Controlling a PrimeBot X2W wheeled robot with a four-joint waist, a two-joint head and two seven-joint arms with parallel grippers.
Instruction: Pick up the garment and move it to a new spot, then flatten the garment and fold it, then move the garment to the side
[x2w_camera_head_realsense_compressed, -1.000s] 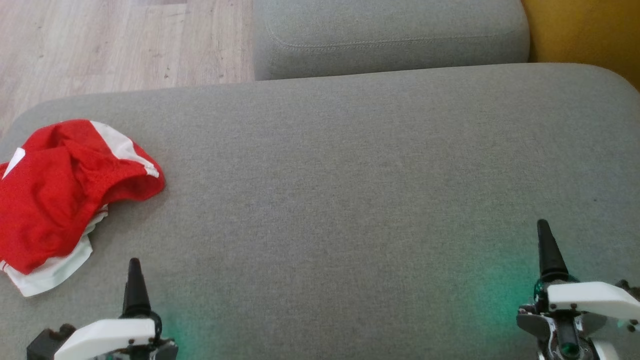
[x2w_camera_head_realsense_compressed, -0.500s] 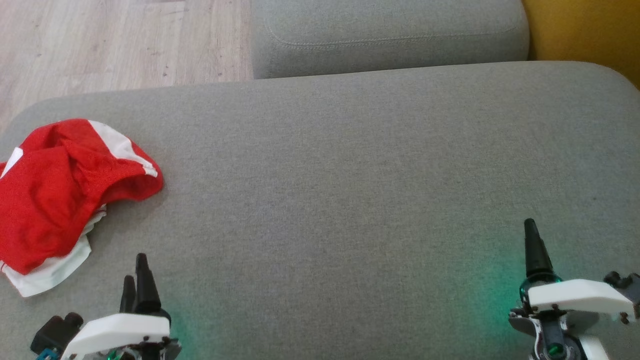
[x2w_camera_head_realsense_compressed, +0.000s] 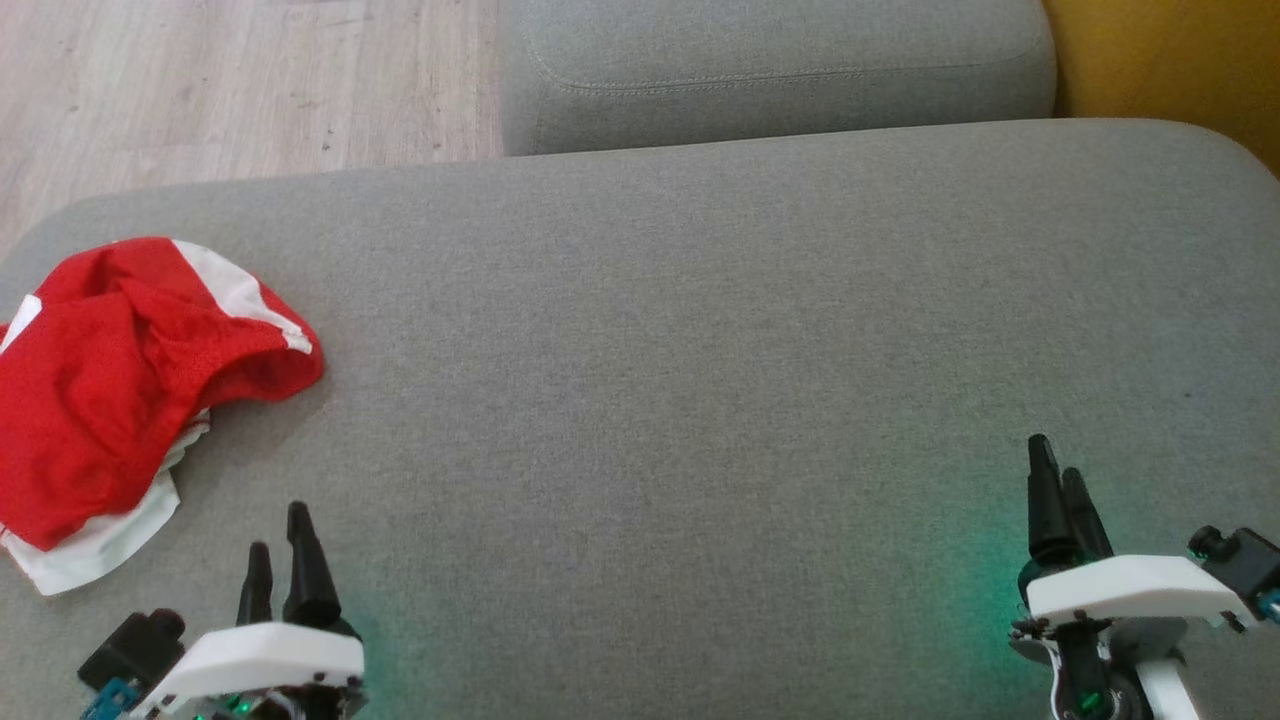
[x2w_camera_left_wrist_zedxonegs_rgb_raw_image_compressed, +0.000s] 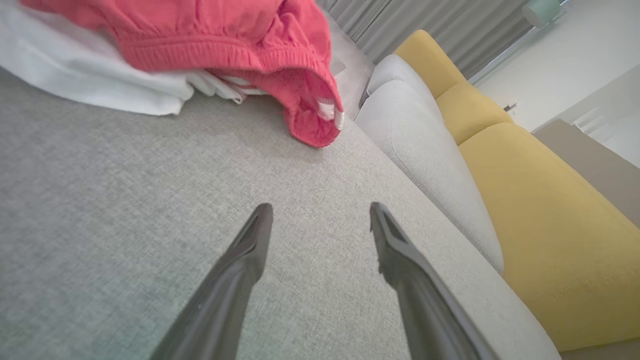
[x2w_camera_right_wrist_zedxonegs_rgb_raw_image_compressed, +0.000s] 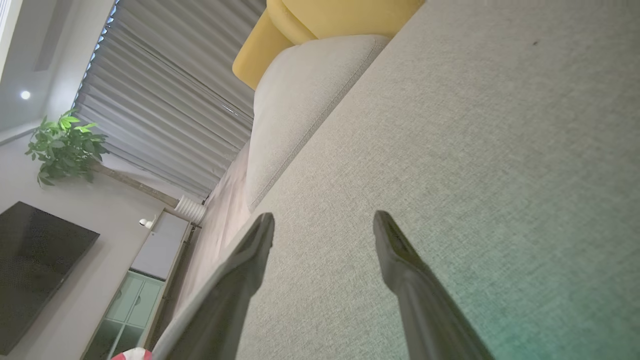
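A broad grey sofa seat (x2w_camera_head_realsense_compressed: 700, 330) is stretching across the head view, with a grey back cushion (x2w_camera_head_realsense_compressed: 780, 70) behind it, pale wooden floor (x2w_camera_head_realsense_compressed: 200, 90) beyond its far left corner and a yellow cushion (x2w_camera_head_realsense_compressed: 1170, 60) at the far right. The garment (x2w_camera_head_realsense_compressed: 120, 390) is lying crumpled on the seat, ahead of the left gripper (x2w_camera_head_realsense_compressed: 278, 528) and off to its outer side, near it but not touching. Red mesh is bunching over a white panel that is peeking out on the side nearest the fingers (x2w_camera_left_wrist_zedxonegs_rgb_raw_image_compressed: 250, 270). In the left wrist view, an elastic hem and a red fold with striped trim are showing just beyond the fingertips.

The left fingers are standing apart with nothing between them, hovering low over bare upholstery. The right gripper (x2w_camera_head_realsense_compressed: 1056, 456) is hovering well apart from the garment, its fingers (x2w_camera_right_wrist_zedxonegs_rgb_raw_image_compressed: 400, 260) likewise spread and empty.

The pick-up looks to be only beginning, since nothing is gripped yet. The next move probably calls for the left gripper reaching forward and outward, settling over a raised fold such as the hem, and closing on enough layers that the thin mesh is not slipping free. The open seat between the two grippers is offering a likely new spot.
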